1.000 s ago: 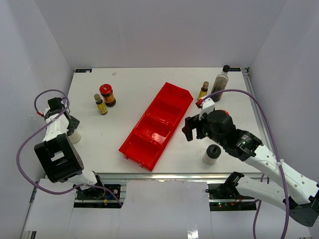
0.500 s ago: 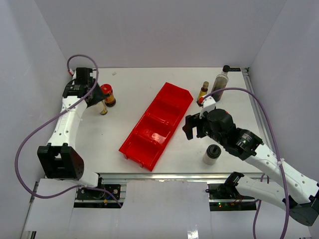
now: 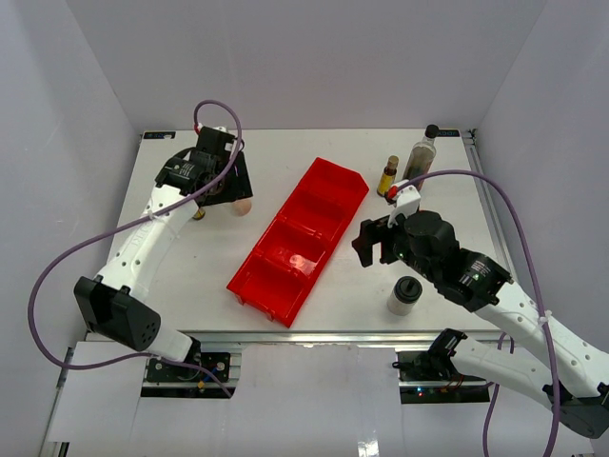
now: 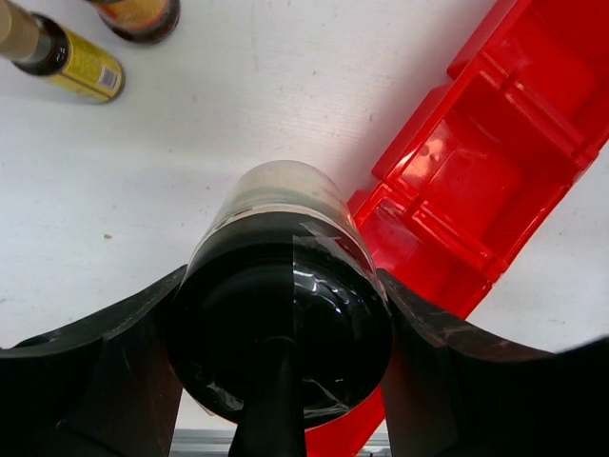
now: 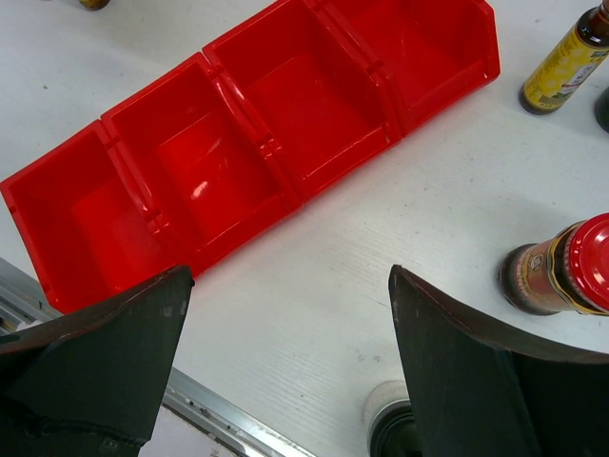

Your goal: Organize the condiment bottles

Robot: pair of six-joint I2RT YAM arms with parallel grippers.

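Far left on the white worktop [image 3: 190,276]: slim yellow-labelled bottle [image 4: 62,57], upright, beside a brown jar [image 4: 138,14] mostly cut off by the frame edge. Just right of these, left jaws clamped on a black-lidded jar [image 4: 285,314], tilted, close to the left side of a long red bin [image 3: 300,238]. Four compartments, slanted across the middle. Right of the bin, right jaws spread wide, gripping nothing. Near them, red-lidded jar [image 5: 561,271] and second black-lidded jar [image 3: 404,295], both standing. Far right rear: another slim yellow bottle [image 3: 387,174] beside a tall dark bottle [image 3: 420,155].
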